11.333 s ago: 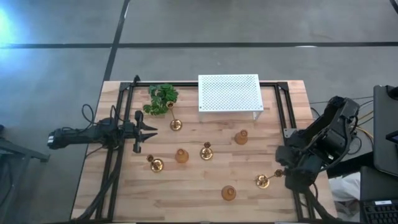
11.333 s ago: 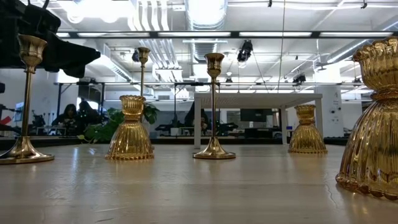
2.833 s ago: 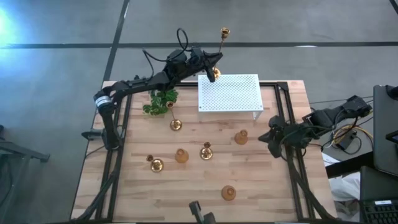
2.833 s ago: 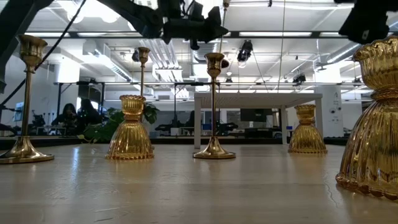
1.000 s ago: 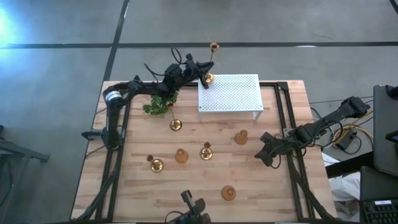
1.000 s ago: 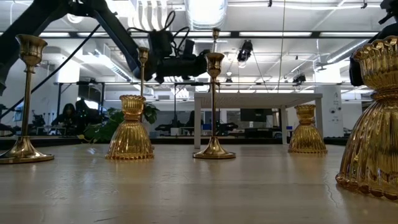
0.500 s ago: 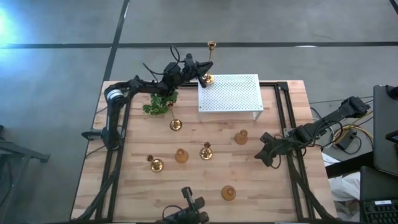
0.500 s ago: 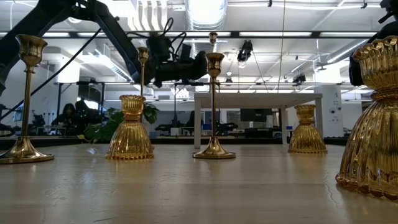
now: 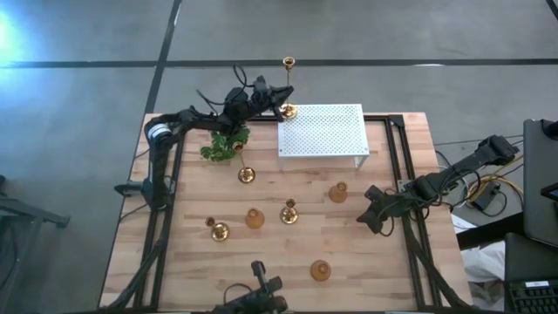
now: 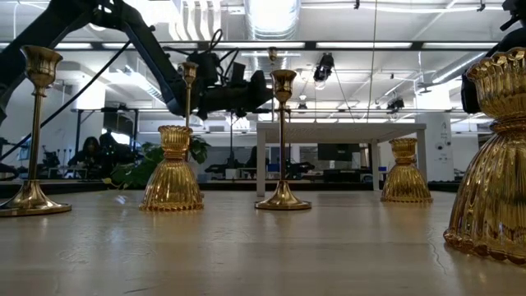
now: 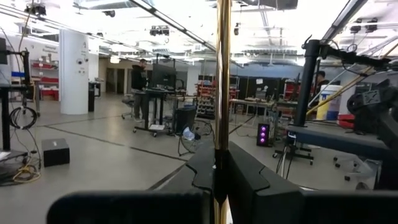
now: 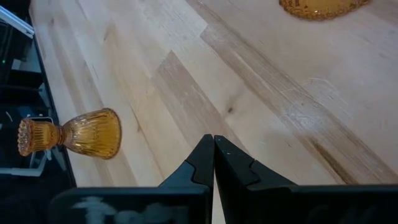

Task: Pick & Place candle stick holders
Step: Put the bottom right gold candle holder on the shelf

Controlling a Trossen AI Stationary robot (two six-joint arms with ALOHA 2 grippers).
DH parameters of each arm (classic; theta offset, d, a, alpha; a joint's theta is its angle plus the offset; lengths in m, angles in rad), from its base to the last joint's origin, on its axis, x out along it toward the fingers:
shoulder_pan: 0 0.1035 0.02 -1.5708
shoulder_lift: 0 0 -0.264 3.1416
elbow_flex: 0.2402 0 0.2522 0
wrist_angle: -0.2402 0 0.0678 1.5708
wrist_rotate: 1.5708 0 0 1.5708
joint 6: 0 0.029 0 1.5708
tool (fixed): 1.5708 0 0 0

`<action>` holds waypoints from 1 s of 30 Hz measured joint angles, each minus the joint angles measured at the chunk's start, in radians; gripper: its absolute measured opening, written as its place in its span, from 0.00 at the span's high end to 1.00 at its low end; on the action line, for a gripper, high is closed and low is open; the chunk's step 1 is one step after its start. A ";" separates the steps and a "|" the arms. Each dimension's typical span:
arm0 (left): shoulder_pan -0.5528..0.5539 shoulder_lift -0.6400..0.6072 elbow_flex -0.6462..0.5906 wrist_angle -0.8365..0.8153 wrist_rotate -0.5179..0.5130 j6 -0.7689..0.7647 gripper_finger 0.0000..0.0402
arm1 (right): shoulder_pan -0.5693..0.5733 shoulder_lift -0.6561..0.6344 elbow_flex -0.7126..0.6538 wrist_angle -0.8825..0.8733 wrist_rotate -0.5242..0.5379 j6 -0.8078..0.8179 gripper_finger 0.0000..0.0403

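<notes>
Apparently the left tool (image 9: pixel 277 101) pinches a thin candle stick holder (image 9: pixel 287 87) by its stem, keeping it upright to set on the white box (image 9: pixel 321 131), while the right tool (image 9: pixel 373 218), pressed together, waits above the table (image 9: pixel 349 262).

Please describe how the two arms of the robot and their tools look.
Both arms are dark, thin and jointed. The left arm has a silver ring near its base and loose black cables over it. Each tool, left and right, ends in two black, wedge-shaped fingers.

plant (image 9: pixel 227 139) left of box (image 9: pixel 321 130) | six holders (image 9: pixel 290 212) on table (image 9: pixel 366 279) before them
</notes>
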 joint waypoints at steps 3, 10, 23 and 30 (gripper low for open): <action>0.000 0.000 0.001 0.000 0.017 -0.001 0.95 | 0.000 0.000 0.000 0.000 0.000 0.000 0.98; 0.000 0.000 0.002 -0.011 0.028 -0.020 0.94 | 0.000 0.000 0.000 0.000 0.000 0.003 0.98; 0.000 0.000 0.001 -0.017 0.050 -0.027 0.91 | 0.000 0.000 0.000 0.001 0.000 0.006 0.98; 0.000 0.006 -0.003 -0.029 0.042 -0.029 0.91 | 0.000 0.000 0.000 0.002 0.000 0.022 0.98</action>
